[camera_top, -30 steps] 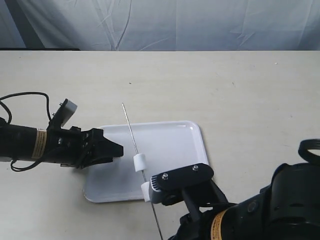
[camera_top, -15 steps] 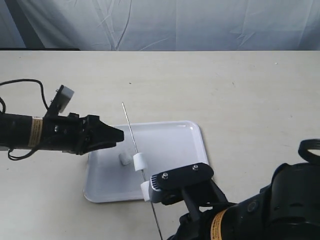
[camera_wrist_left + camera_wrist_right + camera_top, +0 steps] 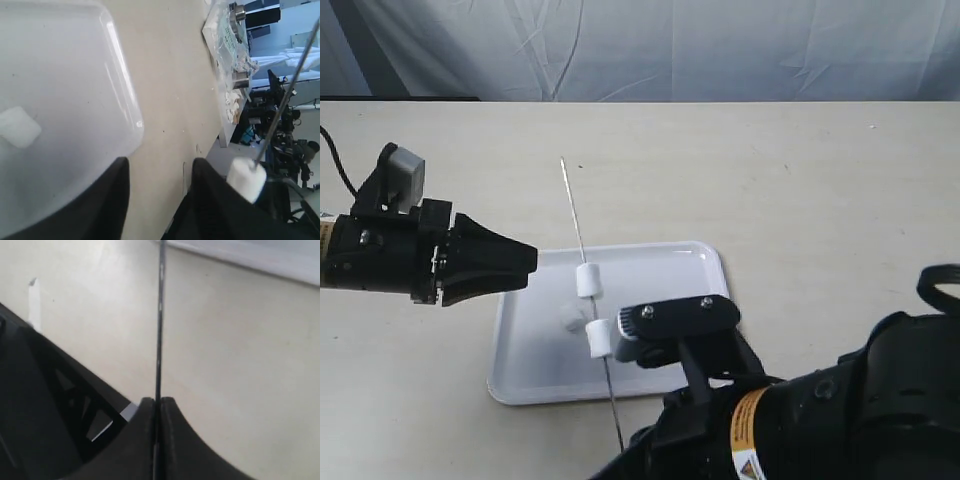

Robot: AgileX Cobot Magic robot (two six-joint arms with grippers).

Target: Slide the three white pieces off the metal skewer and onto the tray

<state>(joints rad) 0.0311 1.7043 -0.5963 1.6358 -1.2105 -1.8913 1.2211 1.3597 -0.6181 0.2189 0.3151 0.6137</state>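
Note:
The white tray (image 3: pixel 660 275) lies on the table. Above it the thin metal skewer (image 3: pixel 572 215) slants, carrying two white pieces: one higher (image 3: pixel 588 281) and one lower (image 3: pixel 600 338). The third white piece (image 3: pixel 570 317) lies loose on the tray, also showing in the left wrist view (image 3: pixel 17 127). My right gripper (image 3: pixel 158 402) is shut on the skewer (image 3: pixel 161 315) near its lower end. My left gripper (image 3: pixel 525 258) hovers just left of the tray, open and empty (image 3: pixel 159 167). Past its finger the wrist view shows a skewered piece (image 3: pixel 246 179).
The right arm (image 3: pixel 800 420) fills the lower right of the exterior view, its black wrist bracket (image 3: pixel 675 318) over the tray's near right corner. Beige tabletop (image 3: pixel 800 200) stretches behind and right of the tray. A wrinkled white backdrop (image 3: pixel 670 45) closes the far edge.
My left gripper has pulled back left, away from the skewer, uncovering a loose piece on the tray. The skewer and its two pieces have shifted up and slightly left.

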